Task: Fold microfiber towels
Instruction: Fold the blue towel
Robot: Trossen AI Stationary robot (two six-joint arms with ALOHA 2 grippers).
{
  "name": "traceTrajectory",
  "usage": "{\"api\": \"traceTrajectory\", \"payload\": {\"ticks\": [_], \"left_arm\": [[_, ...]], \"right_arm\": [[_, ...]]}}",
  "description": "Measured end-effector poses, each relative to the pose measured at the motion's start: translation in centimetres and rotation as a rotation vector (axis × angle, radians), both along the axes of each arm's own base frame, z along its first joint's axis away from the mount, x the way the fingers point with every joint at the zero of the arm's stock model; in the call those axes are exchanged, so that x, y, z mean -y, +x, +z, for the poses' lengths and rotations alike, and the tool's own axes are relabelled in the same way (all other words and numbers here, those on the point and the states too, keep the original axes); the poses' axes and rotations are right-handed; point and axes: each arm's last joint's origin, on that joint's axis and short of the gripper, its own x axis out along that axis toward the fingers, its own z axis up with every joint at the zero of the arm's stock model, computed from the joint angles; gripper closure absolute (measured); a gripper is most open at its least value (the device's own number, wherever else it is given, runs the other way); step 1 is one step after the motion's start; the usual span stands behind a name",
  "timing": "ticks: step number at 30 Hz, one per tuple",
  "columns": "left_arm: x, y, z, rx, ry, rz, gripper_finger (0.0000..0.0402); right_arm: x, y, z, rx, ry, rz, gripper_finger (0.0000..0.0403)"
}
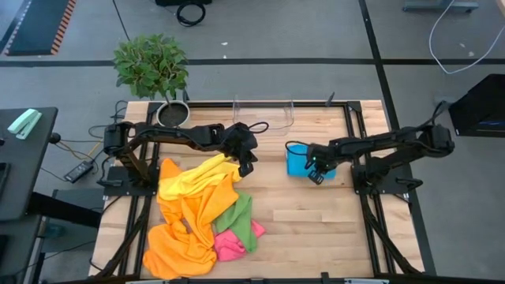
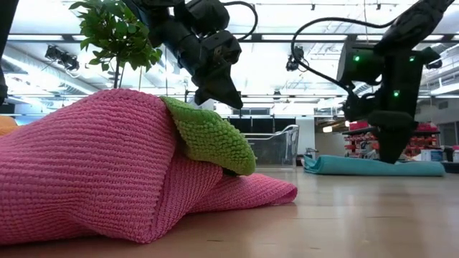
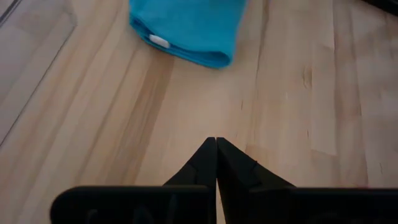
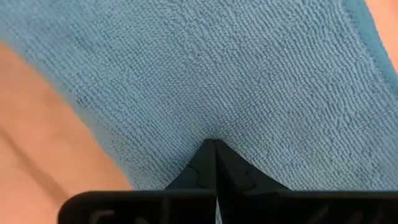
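Your desk (image 1: 316, 221) is a wooden slab seen from above. Clock directions below are on the high view, from desk centre.

Biggest item: the towel pile at 8 to 9 o'clock. Orange towel (image 1: 185, 237) spreads widest, down to the front-left corner. Yellow towel (image 1: 197, 177) lies over the pile's top edge. Green towel (image 1: 241, 217) sits on the pile's right side, overlapping the pink towel (image 1: 229, 246) at about 7 o'clock. In the low view, green (image 2: 211, 136) drapes over pink (image 2: 93, 172).

Blue towel (image 1: 298, 162) lies folded flat at about 2 o'clock, well apart from the pile.

Clear bin (image 1: 264, 114) sits at 12 o'clock on the back edge. Potted plant (image 1: 151, 67) stands at the back-left corner.

Left gripper (image 1: 246, 167) hangs just right of the yellow towel, at about 10 o'clock, above bare wood. Jaws pinched together, holding nothing.

Right gripper (image 1: 317, 175) is at the blue towel's right-front edge. Its wrist view shows the jaws closed, tips down on the blue cloth (image 4: 236, 81); you can't tell whether any fabric is pinched.
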Motion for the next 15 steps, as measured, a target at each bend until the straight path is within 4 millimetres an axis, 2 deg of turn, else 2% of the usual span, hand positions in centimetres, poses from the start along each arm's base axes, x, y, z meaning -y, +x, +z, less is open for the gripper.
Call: {"api": "traceTrajectory", "payload": {"ticks": [4, 10, 15], "left_arm": [[-0.1, 0.0, 0.0, -0.002, 0.0, 0.001, 0.0376], [-0.5, -0.3, 0.0, -0.014, 0.002, 0.011, 0.0377], [-0.7, -2.6, 1.4, -0.121, -0.006, 0.013, 0.0385]], "right_arm": [[1.7, -0.2, 0.3, -0.025, -0.042, 0.038, 0.0403], [3.7, -0.5, 0.9, -0.002, -0.018, -0.048, 0.0403], [3.5, 0.1, 2.9, -0.019, 0.026, -0.041, 0.0403]]}}
